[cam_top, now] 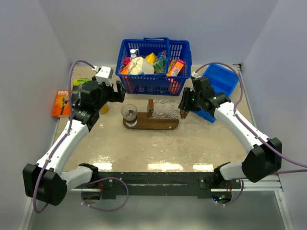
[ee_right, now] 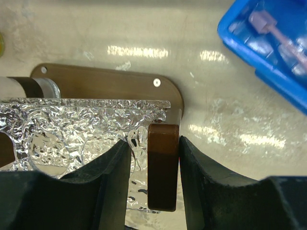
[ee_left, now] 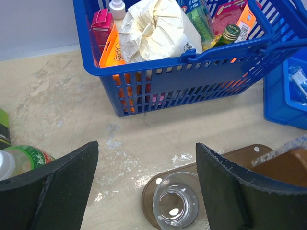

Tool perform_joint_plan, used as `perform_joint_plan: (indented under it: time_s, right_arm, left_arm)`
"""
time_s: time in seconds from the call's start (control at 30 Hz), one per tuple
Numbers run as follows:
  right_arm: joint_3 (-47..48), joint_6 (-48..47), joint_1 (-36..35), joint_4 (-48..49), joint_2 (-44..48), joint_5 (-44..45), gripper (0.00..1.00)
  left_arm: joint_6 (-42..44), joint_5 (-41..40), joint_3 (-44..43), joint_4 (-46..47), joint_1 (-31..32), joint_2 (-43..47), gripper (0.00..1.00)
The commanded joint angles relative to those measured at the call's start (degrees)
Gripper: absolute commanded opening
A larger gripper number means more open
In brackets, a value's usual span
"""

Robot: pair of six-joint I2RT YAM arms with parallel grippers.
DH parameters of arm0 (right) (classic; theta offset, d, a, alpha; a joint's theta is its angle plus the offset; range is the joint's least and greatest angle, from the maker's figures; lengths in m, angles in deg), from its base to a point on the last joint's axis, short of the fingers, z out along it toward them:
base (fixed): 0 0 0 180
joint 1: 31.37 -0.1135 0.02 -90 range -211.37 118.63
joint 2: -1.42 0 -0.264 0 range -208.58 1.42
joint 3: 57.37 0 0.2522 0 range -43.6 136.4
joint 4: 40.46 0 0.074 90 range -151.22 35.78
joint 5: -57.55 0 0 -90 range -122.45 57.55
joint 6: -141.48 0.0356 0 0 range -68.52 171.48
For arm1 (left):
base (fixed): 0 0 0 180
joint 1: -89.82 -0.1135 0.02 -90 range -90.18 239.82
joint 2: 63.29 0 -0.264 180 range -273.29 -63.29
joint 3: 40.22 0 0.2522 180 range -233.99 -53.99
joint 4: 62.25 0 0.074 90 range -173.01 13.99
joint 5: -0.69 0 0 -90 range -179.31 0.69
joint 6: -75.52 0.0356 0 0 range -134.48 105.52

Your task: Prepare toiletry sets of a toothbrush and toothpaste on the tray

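Tray (cam_top: 163, 126): one, dark brown oval board, on table (cam_top: 192, 143) before basket (cam_top: 153, 84).
Cup (cam_top: 129, 113): one, clear, on tray's left end.
Left fingers (ee_left: 57, 187): open, near cup.
Right fingers (ee_right: 110, 187): gripping clear holder's brown end piece above tray.

Robot lab bench: bare pale walls (cam_top: 29, 48) boxing in a beige table (cam_top: 192, 143), white robot arms (cam_top: 62, 146) bolted to a black rail (cam_top: 158, 178), trailing purple cables (cam_top: 71, 91), blue shopping basket (cam_top: 153, 84).

There was one blue basket (cam_top: 153, 84) at the far side and one blue bin (cam_top: 223, 76) on the right. There was one brown tray (cam_top: 163, 126), one glass cup (cam_top: 129, 112) and one orange box (cam_top: 60, 103) at the left.
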Motion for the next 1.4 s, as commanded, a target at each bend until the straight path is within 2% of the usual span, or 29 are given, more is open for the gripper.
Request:
perform_joint_plan:
  time_s: [0.0, 0.33, 0.97, 1.37]
  right_arm:
    - [-0.80, 4.88, -2.61, 4.00, 1.57, 3.12, 0.00]
    - [-1.68, 9.01, -6.13, 6.90, -0.45, 6.11, 0.00]
    - [-1.51, 13.14, -12.63, 3.91, -5.19, 17.35, 0.00]
    - [-2.12, 14.63, -14.57, 5.14, -7.04, 19.82, 0.00]
  left_arm:
    - [0.89, -0.92, 0.12, 2.96, 0.32, 1.30, 0.86]
    - [1.07, -1.27, -0.23, 2.43, 0.49, 1.03, 0.86]
    - [1.15, -1.53, -0.58, 2.08, 0.49, 0.95, 0.86]
    - [1.24, -1.44, -0.67, 1.90, 0.49, 0.95, 0.86]
